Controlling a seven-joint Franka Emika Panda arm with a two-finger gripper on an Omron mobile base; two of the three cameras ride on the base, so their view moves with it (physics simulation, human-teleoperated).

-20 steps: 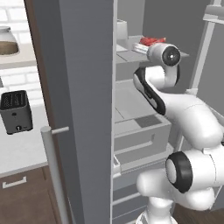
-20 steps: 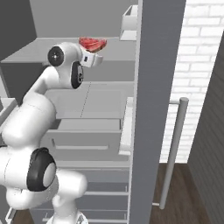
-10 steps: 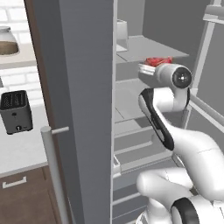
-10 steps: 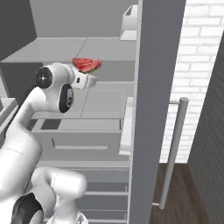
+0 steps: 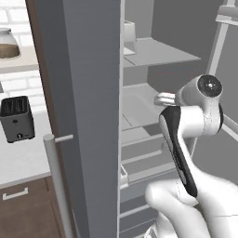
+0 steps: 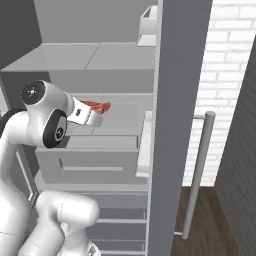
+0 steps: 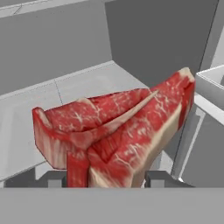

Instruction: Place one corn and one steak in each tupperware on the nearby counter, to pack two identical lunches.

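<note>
The pincer (image 6: 96,116) is closed on the steak (image 7: 118,131), the flat red slab with white marbling, and holds it in the air in front of the open fridge, just outside its grey shelves (image 6: 85,57) and above the drawers (image 6: 87,160). In the hand view the meat sits wedged between the two dark fingertips (image 7: 56,178), its broad marbled face turned up toward the camera. Judging from this, the task is at an early or middle stage: one steak is picked up but not delivered, and neither tupperware nor any corn can be seen here, so how many items are already packed cannot be told. What is left, at the least, is to carry this slab to the kitchen counter, of which a pale stretch shows to the left of the fridge door (image 5: 88,116), carrying a dark toaster (image 5: 17,119), with a glass jar (image 5: 8,44) on a shelf above. No brand, label or writing is legible anywhere in these views.
</note>
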